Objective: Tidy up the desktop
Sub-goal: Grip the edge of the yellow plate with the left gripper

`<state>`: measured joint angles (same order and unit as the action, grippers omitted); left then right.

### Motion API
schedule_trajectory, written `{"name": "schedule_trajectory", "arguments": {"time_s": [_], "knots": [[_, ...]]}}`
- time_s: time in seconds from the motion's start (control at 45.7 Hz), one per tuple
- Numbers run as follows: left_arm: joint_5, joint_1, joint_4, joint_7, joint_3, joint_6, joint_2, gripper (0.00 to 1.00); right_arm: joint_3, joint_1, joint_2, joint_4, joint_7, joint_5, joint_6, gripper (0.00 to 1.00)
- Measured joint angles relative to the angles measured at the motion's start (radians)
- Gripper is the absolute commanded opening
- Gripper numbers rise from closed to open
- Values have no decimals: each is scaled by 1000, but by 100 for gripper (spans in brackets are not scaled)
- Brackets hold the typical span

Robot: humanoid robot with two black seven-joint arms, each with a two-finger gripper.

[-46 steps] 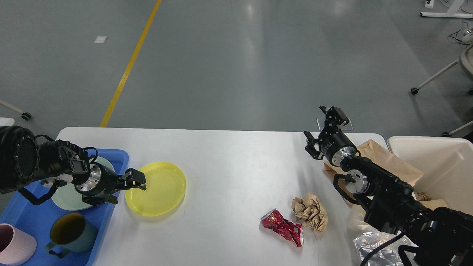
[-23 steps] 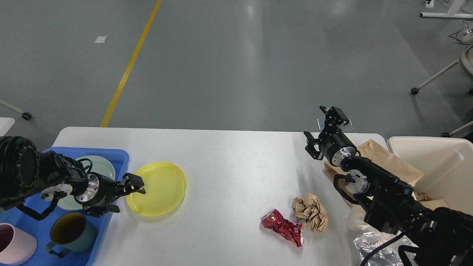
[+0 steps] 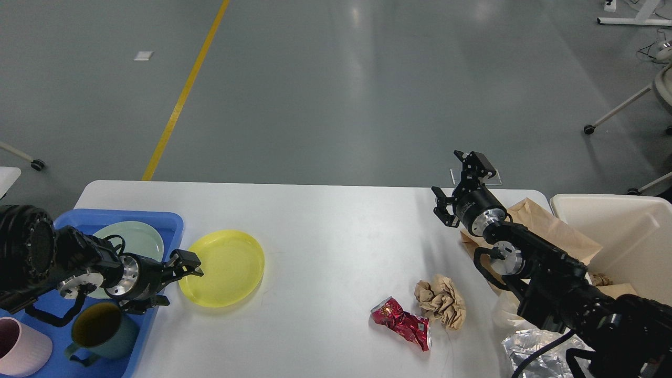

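The white desktop [image 3: 325, 236] carries a yellow plate [image 3: 226, 268] at the left, and a crushed red can [image 3: 401, 323] and a crumpled brown paper ball [image 3: 441, 299] at the front right. My left gripper [image 3: 176, 281] is open at the yellow plate's left rim, one finger over the rim and the other at the blue tray's edge; the plate lies flat. My right gripper [image 3: 455, 181] is open and empty, raised over the table's far right, apart from the trash.
A blue tray [image 3: 31, 315] at the left holds a pale green plate [image 3: 134, 239], a dark teal mug [image 3: 100, 328] and a pink cup [image 3: 21, 349]. A cream bin [image 3: 619, 231] stands at the right, with a brown paper bag [image 3: 541, 226] and crumpled foil [image 3: 541, 352] beside it.
My left arm has drawn back toward me and lowered, uncovering more of the green plate; its gripper stays at the yellow plate's left rim. The plate and the right arm have not moved.
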<state>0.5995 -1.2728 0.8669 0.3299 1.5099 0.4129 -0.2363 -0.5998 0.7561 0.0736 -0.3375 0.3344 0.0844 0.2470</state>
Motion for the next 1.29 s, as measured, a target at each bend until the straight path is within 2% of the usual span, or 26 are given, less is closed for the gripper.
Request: {"name": "schedule_trajectory", "arguments": {"time_s": [0.131, 0.35, 0.919, 1.094, 1.291], "knots": [[0, 13, -21, -8, -22, -19, 0, 94, 0, 0, 0, 0, 0, 0, 0, 100], [-1, 49, -58, -66, -69, -64, 0, 94, 0, 0, 0, 0, 0, 0, 0, 100], [-14, 78, -85, -76, -128, -59, -1, 94, 0, -1, 0, 0, 0, 0, 0, 100], [-16, 113, -124, -119, -160, -55, -1, 93, 0, -1, 0, 0, 0, 0, 0, 100], [-17, 120, -132, -141, -172, -55, 0, 84, 0, -1, 0, 0, 0, 0, 0, 100]]}}
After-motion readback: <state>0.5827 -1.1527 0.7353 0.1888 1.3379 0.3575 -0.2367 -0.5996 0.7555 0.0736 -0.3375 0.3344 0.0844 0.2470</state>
